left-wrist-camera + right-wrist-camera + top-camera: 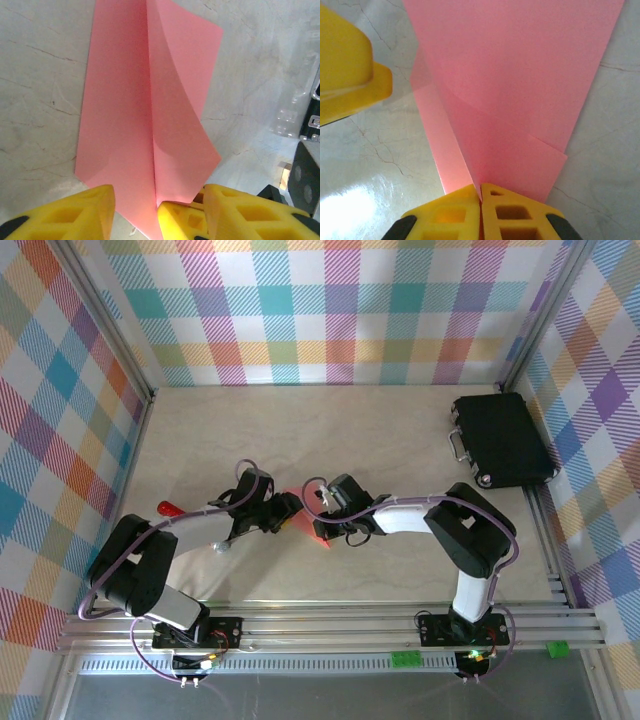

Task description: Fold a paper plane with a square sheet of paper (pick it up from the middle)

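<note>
Pastel plaid walls (330, 310) enclose a pale marbled tabletop (350, 430), evenly lit.

Sheet of paper (125, 115): plain salmon-pink, unmarked. Left gripper (157, 195) and right gripper (480, 197): yellow fingers. Table top (400, 440): pale beige, faint grey veining. Walls (330, 310): pastel plaid in teal, purple, orange and yellow. Case (505, 440): black. Small object (168, 508): red.
</note>
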